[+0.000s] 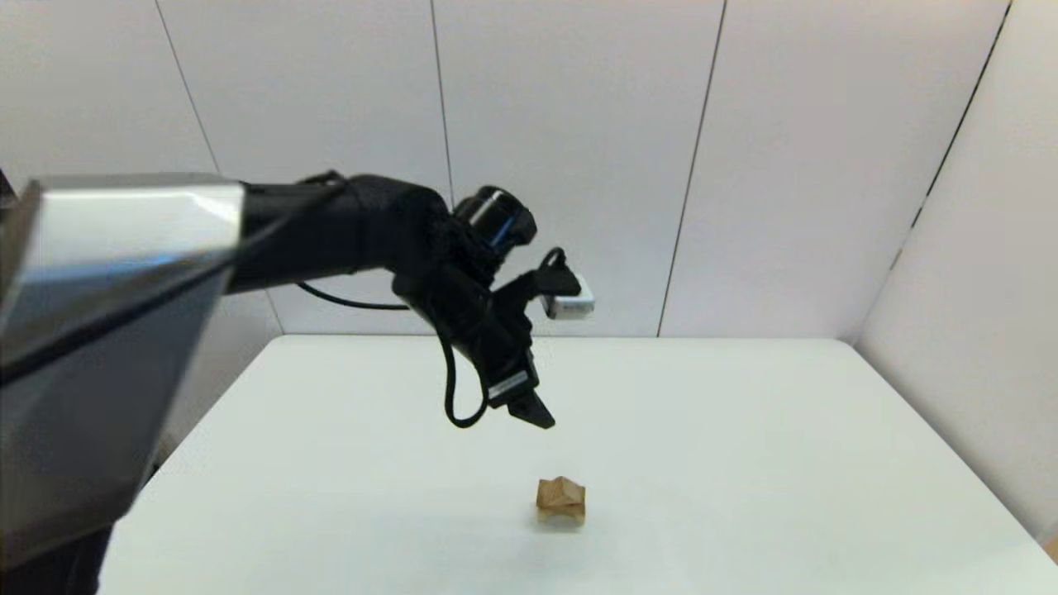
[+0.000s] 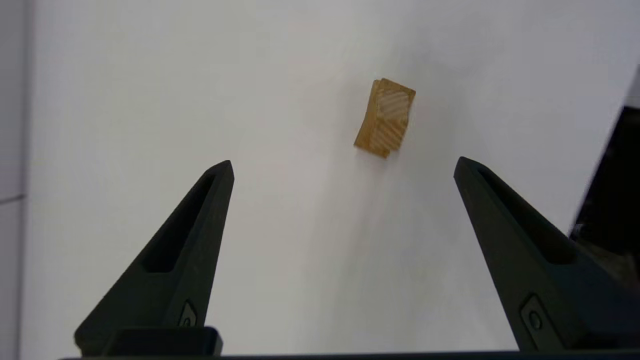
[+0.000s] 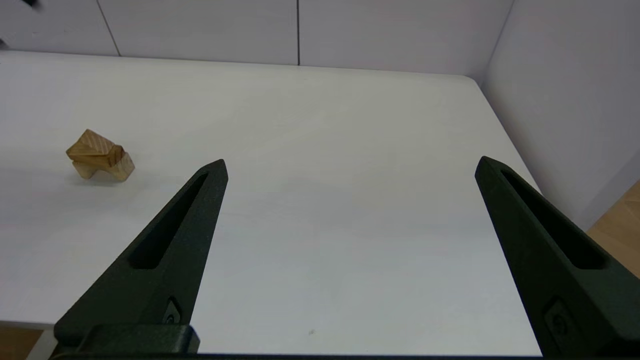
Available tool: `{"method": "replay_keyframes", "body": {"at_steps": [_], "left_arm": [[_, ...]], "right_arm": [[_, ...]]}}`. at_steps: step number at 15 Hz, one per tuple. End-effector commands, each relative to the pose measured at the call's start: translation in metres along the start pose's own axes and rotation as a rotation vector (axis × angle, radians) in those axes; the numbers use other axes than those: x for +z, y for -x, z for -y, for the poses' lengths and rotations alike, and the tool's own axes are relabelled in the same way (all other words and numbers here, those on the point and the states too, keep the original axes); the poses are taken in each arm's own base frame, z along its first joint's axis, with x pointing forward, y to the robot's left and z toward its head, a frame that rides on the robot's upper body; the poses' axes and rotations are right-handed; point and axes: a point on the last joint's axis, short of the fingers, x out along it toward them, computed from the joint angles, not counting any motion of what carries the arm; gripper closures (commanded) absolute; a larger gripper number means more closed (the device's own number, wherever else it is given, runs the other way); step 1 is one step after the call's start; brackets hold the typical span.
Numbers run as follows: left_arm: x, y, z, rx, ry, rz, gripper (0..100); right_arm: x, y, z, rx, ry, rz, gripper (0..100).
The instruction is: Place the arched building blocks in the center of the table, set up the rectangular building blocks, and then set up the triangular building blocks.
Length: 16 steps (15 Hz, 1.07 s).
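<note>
three small light-wood blocks sit stacked [image 1: 561, 499] mid white table [image 1: 744, 430]; light, stiff, smooth, easily toppled. my left gripper [image 2: 345, 167] hovers above, fingers wide; side faces suit gripping. right gripper [image 3: 350, 165] wide, parked.

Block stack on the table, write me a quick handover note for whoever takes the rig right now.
Left gripper: open, empty, raised above and just behind the block stack.
Right gripper: open, empty, held raised near the table's right side, out of the head view.
Blocks: all in one small stack near the table's middle. The arch block is at the bottom, the triangle block on top. The flat block seems to lie between them, but its outline is hard to make out.
Done: stacking looks complete.
Left: check that the stack stands, then pull the left arm away.
</note>
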Motion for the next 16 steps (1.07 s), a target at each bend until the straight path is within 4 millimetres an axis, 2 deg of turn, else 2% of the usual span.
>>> {"method": "replay_keyframes", "body": {"at_steps": [1,4,7,10,12,14,16], "left_arm": [[-0.011,0.171,0.048,0.147,0.092,0.131,0],[-0.049,0.252,0.096,0.229,0.179,0.182,0],[-0.095,0.301,0.156,0.351,0.258,0.247,0],[-0.138,0.324,0.215,0.466,0.310,0.302,0],[-0.157,0.332,0.240,0.528,0.414,0.373,0],[-0.172,0.326,0.257,0.615,0.497,0.387,0],[-0.190,0.312,0.271,0.719,0.523,0.380,0]], "right_arm": [[0.000,0.000,0.000,0.001,0.000,-0.001,0],[0.000,0.000,0.000,0.001,0.000,-0.003,0],[0.000,0.000,0.000,0.001,0.000,0.000,0],[0.000,0.000,0.000,0.001,0.000,-0.001,0],[0.000,0.000,0.000,0.001,0.000,-0.001,0],[0.000,0.000,0.000,0.001,0.000,0.000,0],[0.000,0.000,0.000,0.001,0.000,0.000,0]]}}
